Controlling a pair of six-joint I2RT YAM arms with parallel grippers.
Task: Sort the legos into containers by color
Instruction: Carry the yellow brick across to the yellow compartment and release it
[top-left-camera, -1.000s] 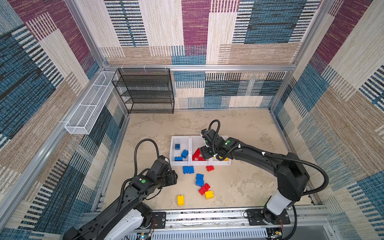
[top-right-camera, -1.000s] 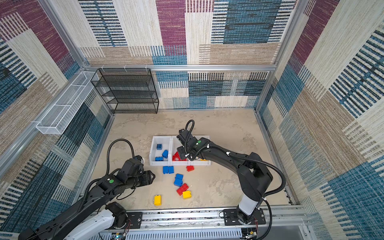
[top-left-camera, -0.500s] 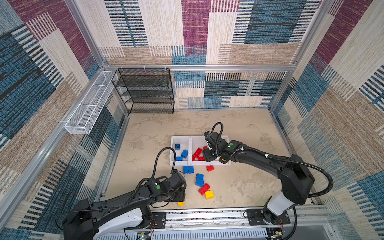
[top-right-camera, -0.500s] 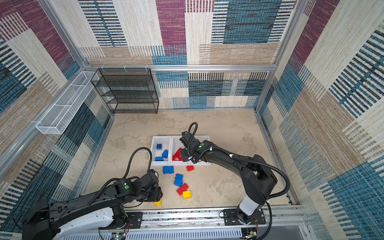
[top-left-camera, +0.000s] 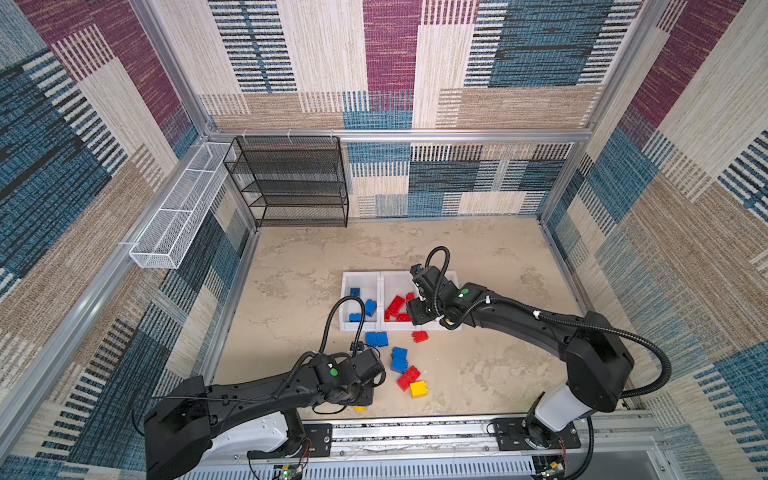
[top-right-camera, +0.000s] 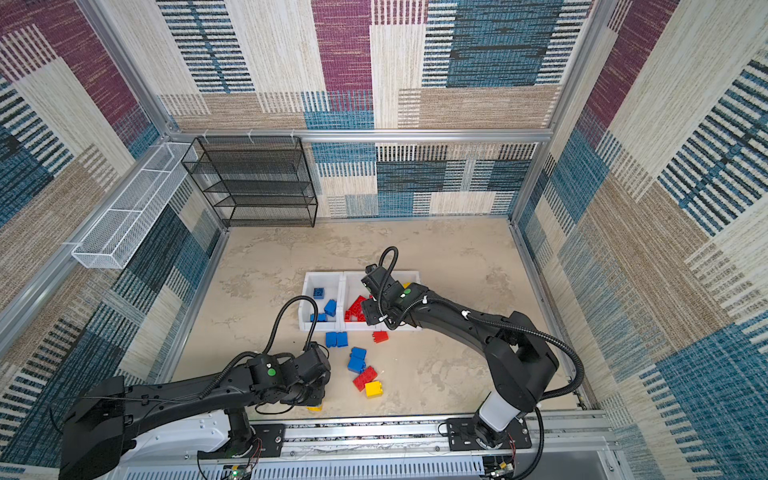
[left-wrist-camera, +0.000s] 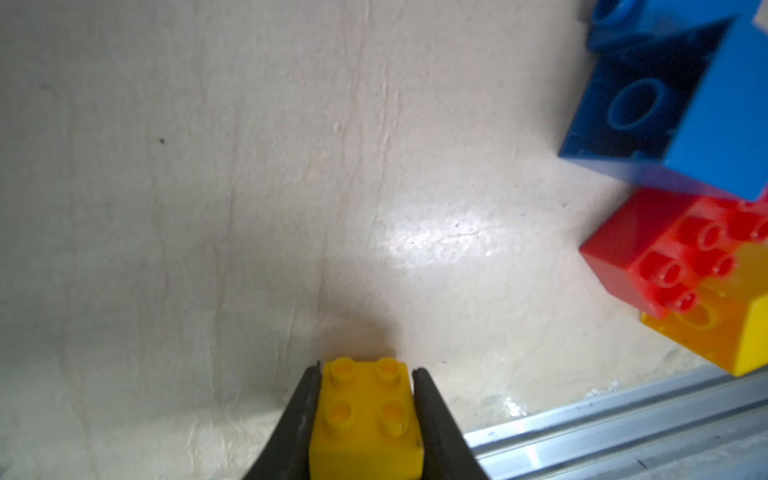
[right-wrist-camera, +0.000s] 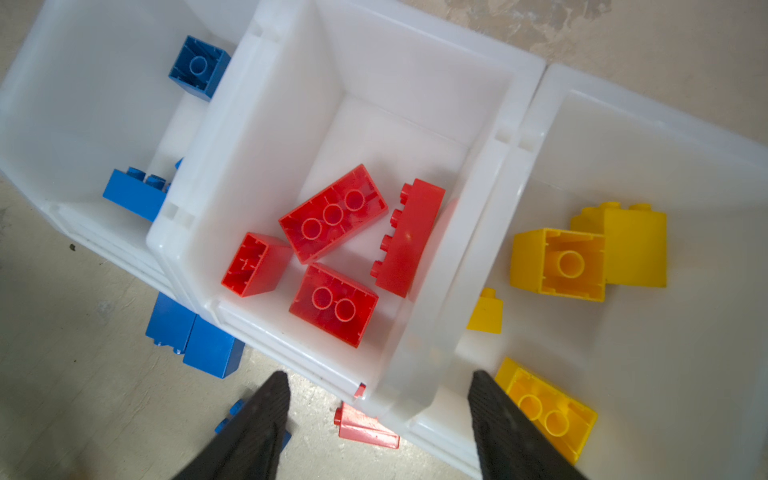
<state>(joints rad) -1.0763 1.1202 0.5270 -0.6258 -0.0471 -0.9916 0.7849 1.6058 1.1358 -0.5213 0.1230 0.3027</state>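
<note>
Swung down towards the front rail within the last second and clamped: left gripper (left-wrist-camera: 366, 370), arm stretched low, pinching a yellow square brick (left-wrist-camera: 365, 419). Just beyond, loose on the floor: blue brick (top-left-camera: 399, 359), red oblong brick (top-left-camera: 408, 377), small yellow brick (top-left-camera: 418, 389). Farther back, right gripper (right-wrist-camera: 379, 375), elbow bent, parted and empty above the middle white bin (right-wrist-camera: 291, 104) holding red bricks (right-wrist-camera: 332, 226).

Woven patchwork wall panels (top-left-camera: 390, 62) in blue, maroon and beige are framed by aluminium rails (top-left-camera: 415, 135). The floor (top-left-camera: 478, 257) seems to be laid with marbled beige sheet. A black mesh rack (top-left-camera: 291, 183) is set against the back, a white wire basket (top-left-camera: 174, 224) hung beside it.
</note>
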